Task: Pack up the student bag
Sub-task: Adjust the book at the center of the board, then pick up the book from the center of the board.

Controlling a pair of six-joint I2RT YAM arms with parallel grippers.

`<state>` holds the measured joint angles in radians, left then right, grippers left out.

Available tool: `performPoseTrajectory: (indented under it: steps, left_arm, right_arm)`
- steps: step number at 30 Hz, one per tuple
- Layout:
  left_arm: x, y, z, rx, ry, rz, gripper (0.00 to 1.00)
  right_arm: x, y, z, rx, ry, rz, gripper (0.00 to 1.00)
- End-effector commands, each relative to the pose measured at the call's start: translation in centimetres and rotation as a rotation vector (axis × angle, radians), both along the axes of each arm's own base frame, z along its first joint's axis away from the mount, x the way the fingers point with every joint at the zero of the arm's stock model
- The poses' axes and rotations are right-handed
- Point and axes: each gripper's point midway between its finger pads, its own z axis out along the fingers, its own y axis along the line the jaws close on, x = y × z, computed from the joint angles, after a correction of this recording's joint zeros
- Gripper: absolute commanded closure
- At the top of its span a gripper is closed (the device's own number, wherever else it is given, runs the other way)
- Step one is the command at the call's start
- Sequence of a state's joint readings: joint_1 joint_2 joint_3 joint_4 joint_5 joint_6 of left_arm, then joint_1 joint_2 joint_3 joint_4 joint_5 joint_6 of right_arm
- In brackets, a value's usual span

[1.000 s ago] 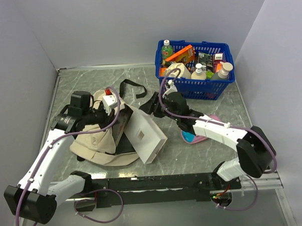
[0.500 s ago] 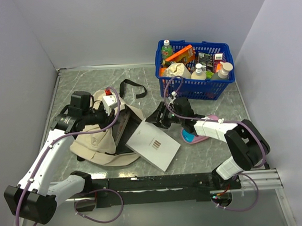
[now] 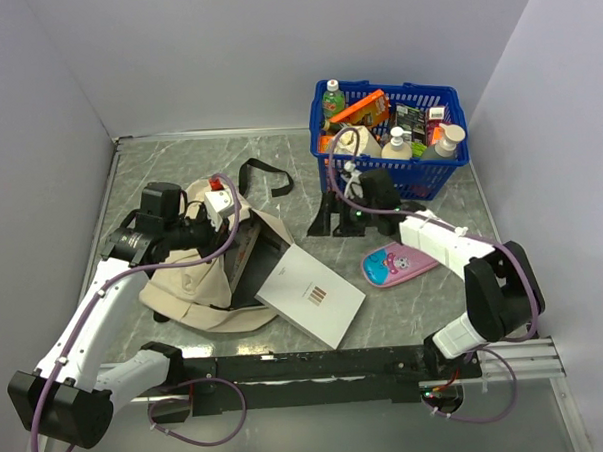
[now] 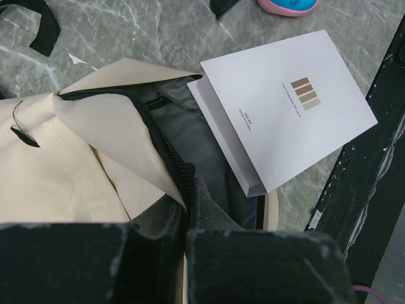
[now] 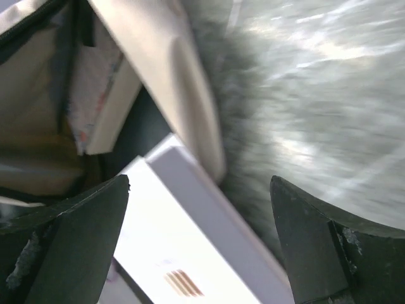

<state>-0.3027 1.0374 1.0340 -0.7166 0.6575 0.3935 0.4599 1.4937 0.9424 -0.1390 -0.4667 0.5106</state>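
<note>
The beige student bag lies at the left of the table with its dark-lined mouth open to the right. My left gripper is shut on the bag's black zipper edge and holds the mouth open. A white flat box lies tilted, its near end just inside the bag's mouth, the rest on the table; it also shows in the left wrist view. My right gripper is open and empty, above the table behind the box. The right wrist view shows the box and the bag's edge below.
A pink pencil case lies on the table right of the box. A blue basket full of bottles and packets stands at the back right. A black strap trails behind the bag.
The white box has dropped from leaning upright at the bag's mouth to lying flat. My right gripper has let it go and drawn back toward the basket. The left arm has not moved.
</note>
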Motion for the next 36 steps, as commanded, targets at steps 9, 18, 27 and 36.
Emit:
performPoseTrajectory:
  steps: [9, 18, 27, 36]
  left_arm:
    - [-0.4, -0.8, 2.4, -0.054, -0.072, -0.048, 0.99]
    - [-0.4, -0.9, 2.3, -0.064, -0.066, -0.044, 0.99]
    - [-0.2, -0.8, 2.2, -0.056, -0.063, -0.038, 0.99]
    - [-0.2, -0.8, 2.0, -0.052, -0.06, -0.036, 0.99]
  right_arm:
    - [-4.5, -1.5, -1.0, 0.093, -0.023, 0.223, 0.05]
    - [-5.3, -1.8, -1.3, 0.079, -0.041, 0.252, 0.49]
    - [-6.1, -1.4, -1.5, 0.122, -0.024, 0.266, 0.78]
    - [-7.8, -0.1, -1.0, 0.153, -0.014, 0.321, 0.64]
